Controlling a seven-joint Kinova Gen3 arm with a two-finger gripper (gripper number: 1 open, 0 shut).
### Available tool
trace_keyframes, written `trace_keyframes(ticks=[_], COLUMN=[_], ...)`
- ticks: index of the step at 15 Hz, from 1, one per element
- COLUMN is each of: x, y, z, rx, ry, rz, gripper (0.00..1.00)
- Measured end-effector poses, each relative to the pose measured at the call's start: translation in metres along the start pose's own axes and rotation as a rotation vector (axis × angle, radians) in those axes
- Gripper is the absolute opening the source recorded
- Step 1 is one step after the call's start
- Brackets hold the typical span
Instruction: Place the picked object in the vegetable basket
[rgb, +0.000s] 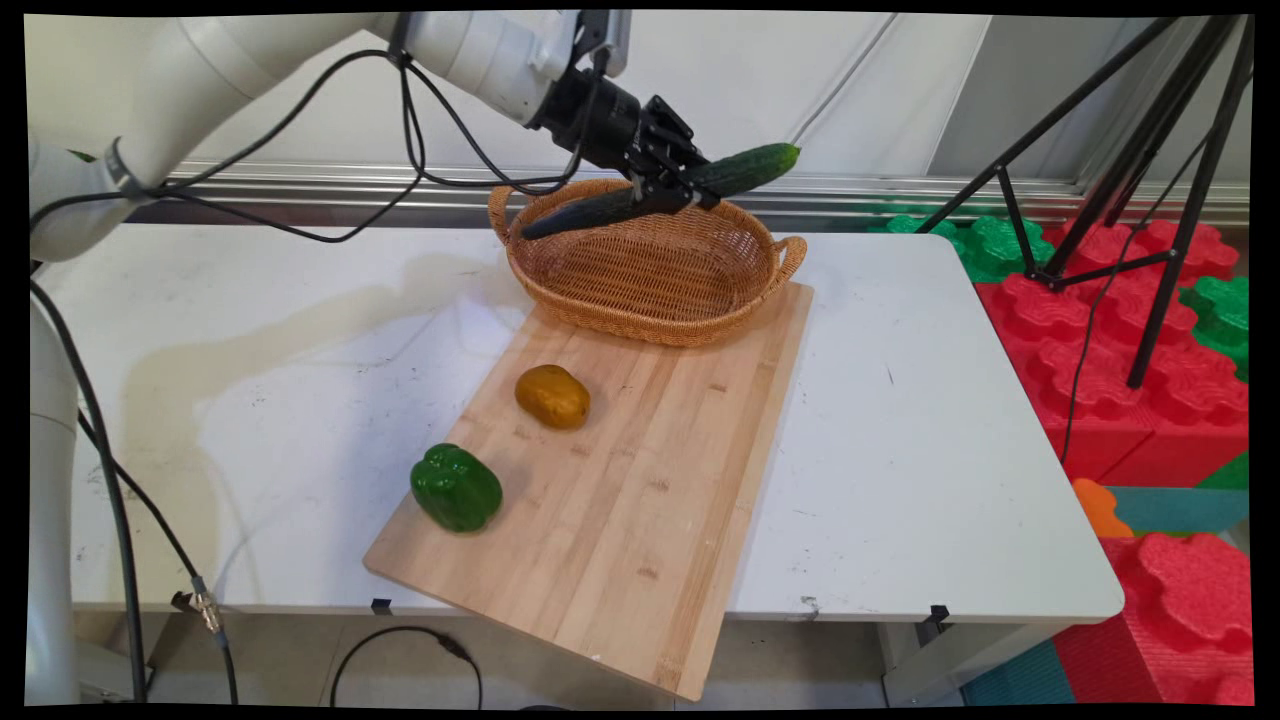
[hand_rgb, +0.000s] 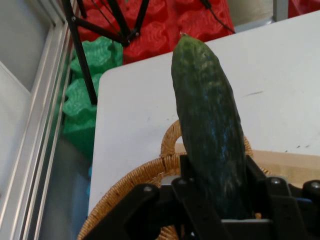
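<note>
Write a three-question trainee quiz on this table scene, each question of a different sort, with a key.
1. True or false: the gripper holds the cucumber above the wicker basket.
2. Which thing lies nearest the cutting board's near left corner? A. the potato B. the green pepper C. the basket
3. Fill in: the basket's near side rests on the ____.

Key: 1 true; 2 B; 3 cutting board.
</note>
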Motion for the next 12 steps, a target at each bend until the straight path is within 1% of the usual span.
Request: trace_keyframes(ticks=[7, 8, 10, 12], x=[-0.019, -0.021, -0.026, -0.029], y=[-0.012, -0.013, -0.012, -0.012], z=[0.025, 0.026, 0.028, 0.027], rx=[-0.033, -0.038, -0.053, -0.059], ry=[-0.034, -0.039, -0.054, -0.060], rz=[-0.009, -0.014, -0.035, -0.049], gripper=[0.00, 1.00, 1.00, 1.00])
